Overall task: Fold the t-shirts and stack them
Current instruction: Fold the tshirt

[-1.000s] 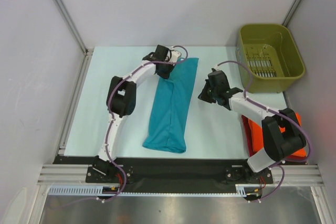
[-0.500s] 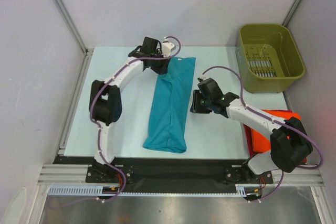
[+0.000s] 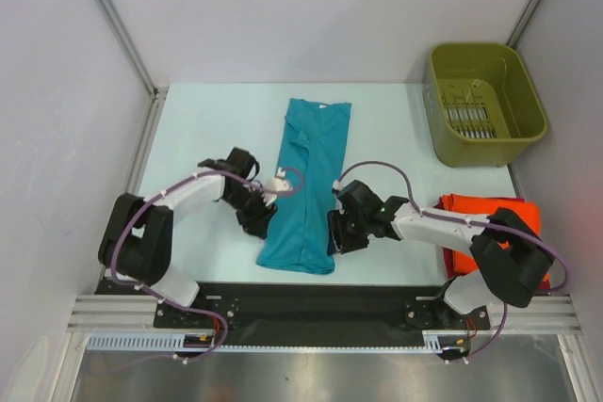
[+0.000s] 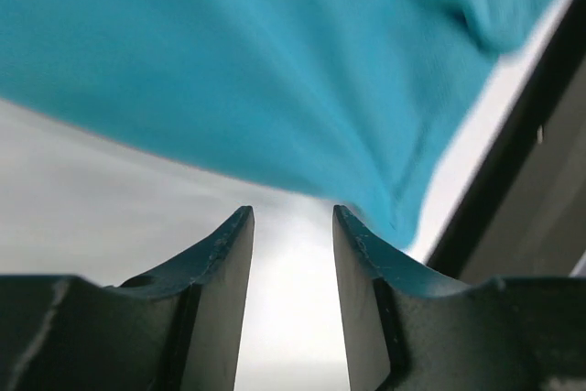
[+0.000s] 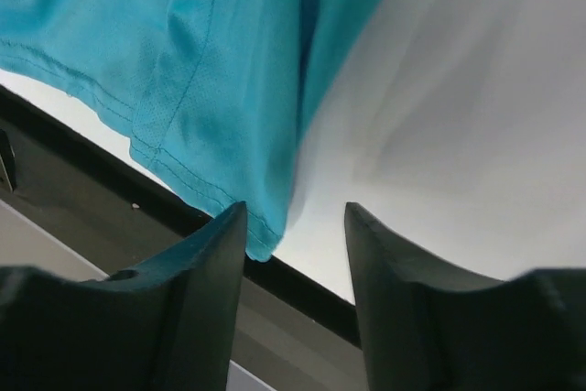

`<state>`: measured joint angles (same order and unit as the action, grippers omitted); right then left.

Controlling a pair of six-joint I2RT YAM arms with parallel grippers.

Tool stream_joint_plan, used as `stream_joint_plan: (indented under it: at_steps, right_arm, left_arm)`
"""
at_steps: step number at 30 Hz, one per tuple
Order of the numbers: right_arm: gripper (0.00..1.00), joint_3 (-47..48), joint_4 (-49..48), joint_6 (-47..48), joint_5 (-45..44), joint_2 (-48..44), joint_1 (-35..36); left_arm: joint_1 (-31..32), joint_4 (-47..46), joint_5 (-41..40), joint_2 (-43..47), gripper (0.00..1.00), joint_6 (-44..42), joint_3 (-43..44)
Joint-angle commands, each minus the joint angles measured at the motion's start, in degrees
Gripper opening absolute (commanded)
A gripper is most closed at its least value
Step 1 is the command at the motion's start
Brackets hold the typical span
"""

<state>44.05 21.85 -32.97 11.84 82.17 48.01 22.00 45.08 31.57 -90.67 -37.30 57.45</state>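
Teal blue-green cloth t-shirt lies folded into a long narrow strip on the pale surface, about mid-way between left and right, collar end far, hem end near, close to the black near edge

Left tool sits low at the left side of the strip's near part, just beside the cloth edge. In the left wrist view its fingers are spread with a bare gap, nothing pinched, and the teal cloth is just ahead of the tips

Right tool sits low at the right side of the strip's near part, opposite the left one. In the right wrist view its fingers are spread too, nothing between them. The stitched hem corner of the teal shirt lies just ahead of the left finger; cannot tell if it touches

Orange-red folded t-shirt pile lies at the right near side of the surface, partly under the right arm, well apart from the teal one

Olive-green plastic bin stands at the far right corner
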Motion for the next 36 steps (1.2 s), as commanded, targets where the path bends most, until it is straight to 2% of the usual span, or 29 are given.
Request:
stream_joint_plan:
  at_steps: [1, 3, 4, 6, 7, 8, 13, 18, 20, 24, 26, 27, 29, 30, 33, 36]
  right_arm:
    - [0.47, -0.28, -6.71, -0.60, 7.66, 3.25, 1.21]
    - [0.37, -0.28, -6.99, -0.52, 9.25, 4.57, 1.65]
    - [0.26, -0.37, -6.73, -0.52, 9.87, 5.62, 1.74]
    - [0.17, -0.63, -6.47, -0.60, 10.14, 6.07, 1.56]
    - [0.06, -1.07, -6.12, -0.69, 10.05, 6.16, 1.47]
    - [0.01, -1.25, -5.94, -0.69, 9.96, 6.07, 1.47]
    - [0.00, -2.04, -0.86, 2.64, 7.77, 4.40, -0.27]
    - [0.00, -2.92, 3.02, 7.12, 7.24, 2.56, -2.57]
    - [0.00, -2.40, 3.20, 7.84, 8.63, 2.99, -2.48]
    - [0.00, -1.60, 1.27, 7.13, 11.54, 5.27, -2.48]
    - [0.07, -1.16, 1.44, 6.08, 11.63, 5.28, -2.48]
    - [0.18, -0.73, 1.36, 5.47, 12.07, 5.11, -2.48]
    - [0.32, -0.72, 0.48, 3.02, 12.86, 3.61, -2.31]
    - [0.45, -0.90, -0.39, 2.48, 12.86, 3.09, -2.13]
    - [0.51, -0.81, 0.12, 1.95, 12.16, 2.47, -2.48]
    - [0.51, -1.77, 0.22, 1.51, 11.46, 1.59, -3.27]
  left_arm:
    - [0.50, 0.97, 3.84, 7.08, 0.46, -9.98, -7.60]
    - [1.11, 1.15, 5.07, 8.05, 0.47, -12.09, -10.95]
    - [2.25, 1.06, 4.90, 9.01, 0.47, -13.57, -12.61]
    - [3.92, 0.36, 3.94, 9.99, 0.47, -14.73, -14.03]
    - [5.41, 0.01, 3.50, 11.03, 0.46, -15.43, -15.16]
    - [6.12, 0.36, 3.93, 11.48, 0.46, -15.87, -15.44]
    - [11.39, 3.08, 7.44, 15.00, 0.45, -17.45, -15.79]
    - [15.34, 6.34, 10.00, 15.53, 0.45, -17.37, -10.79]
    - [16.93, 3.62, 10.09, 15.88, 0.45, -17.19, -8.94]
    - [24.56, -2.44, 8.42, 14.65, 0.46, -19.02, -6.56]
    - [25.81, -5.17, 8.33, 14.56, 0.47, -24.56, -6.91]
    - [26.34, -6.31, 8.42, 14.65, 0.48, -26.23, -6.91]
    - [26.69, -8.69, 8.94, 14.82, 0.50, -28.78, -7.26]
    - [27.48, -9.13, 8.77, 14.82, 0.50, -32.10, -7.61]
    - [29.93, -12.72, 6.50, 14.21, 0.55, -37.38, -10.33]
    - [32.13, -16.15, 4.91, 13.07, 0.55, -39.94, -11.74]
